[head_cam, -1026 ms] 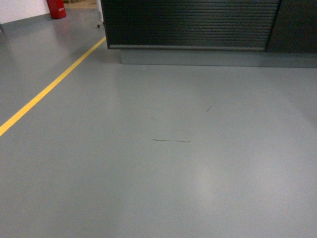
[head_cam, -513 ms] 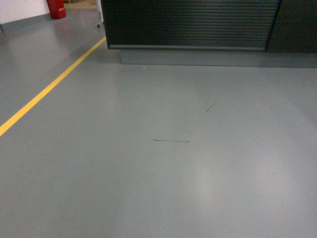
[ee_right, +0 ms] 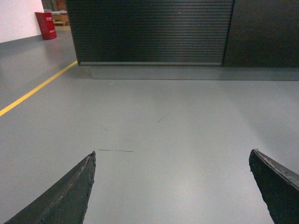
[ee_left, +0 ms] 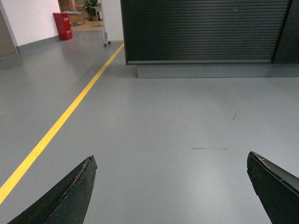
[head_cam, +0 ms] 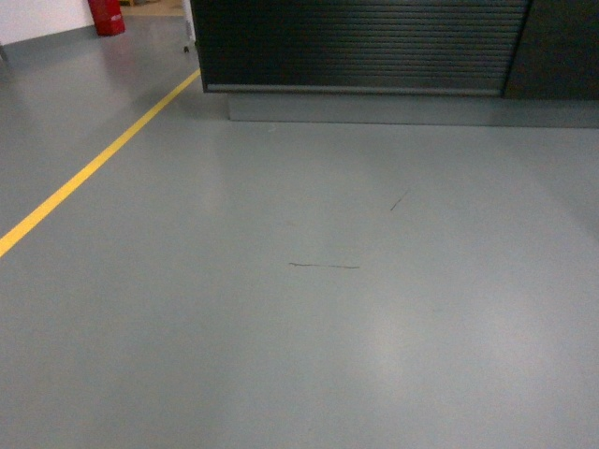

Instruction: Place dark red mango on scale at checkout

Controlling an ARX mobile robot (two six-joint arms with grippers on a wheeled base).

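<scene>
Left claw [ee_left: 170,186] and right claw [ee_right: 172,186]: fingers wide apart, nothing held. Checkout [head_cam: 360,42] ribbed front stands ahead across grey floor [head_cam: 299,327]. Mango, scale out of view. No legible writing.

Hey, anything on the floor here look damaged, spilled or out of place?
Only minor marks: a thin dark scuff line on the grey floor and a shorter scratch nearer the checkout. No spill or debris shows. Both tools hang open and empty.
</scene>
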